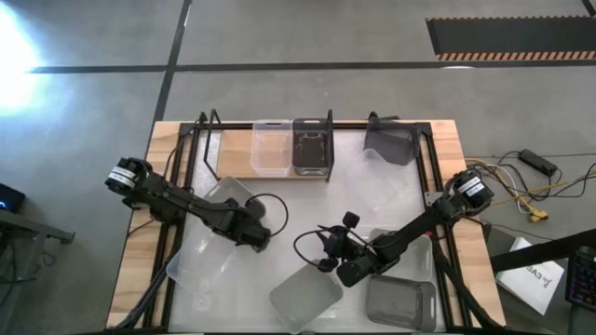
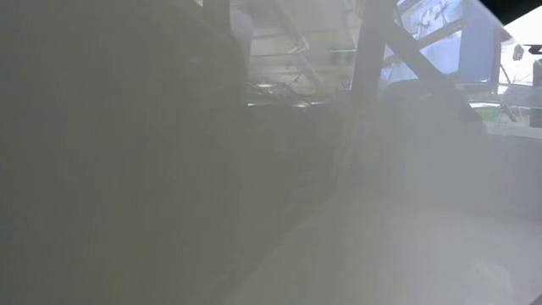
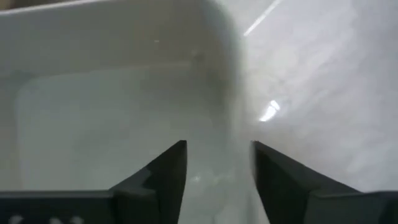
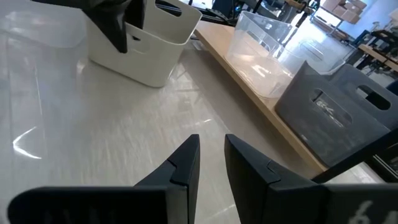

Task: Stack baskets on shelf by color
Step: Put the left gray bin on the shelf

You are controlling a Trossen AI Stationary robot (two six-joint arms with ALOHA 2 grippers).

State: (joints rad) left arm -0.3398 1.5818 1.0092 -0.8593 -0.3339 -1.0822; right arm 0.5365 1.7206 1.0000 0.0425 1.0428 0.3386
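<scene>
Baskets on a white table [image 1: 307, 200], largest item first. The shelf [image 1: 237, 158], a pale plank in a black wire frame along the table's far edge, carries a clear basket [image 1: 271, 147] and, touching it, a dark grey basket [image 1: 312, 147]; both appear empty. Another dark basket [image 1: 391, 144] leans at the far right, off the plank. A whitish basket [image 1: 223, 197] sits at the left gripper [image 1: 261, 234], whose fingers [image 3: 163, 174] straddle its wall, parted, not clamped. Near the front edge lie a light basket [image 1: 307, 298] and a grey basket [image 1: 400, 302]. The right gripper [image 1: 328, 261] hovers mid-table, fingers [image 4: 180, 165] nearly together, holding nothing. Large characters show on a white box at the right.
</scene>
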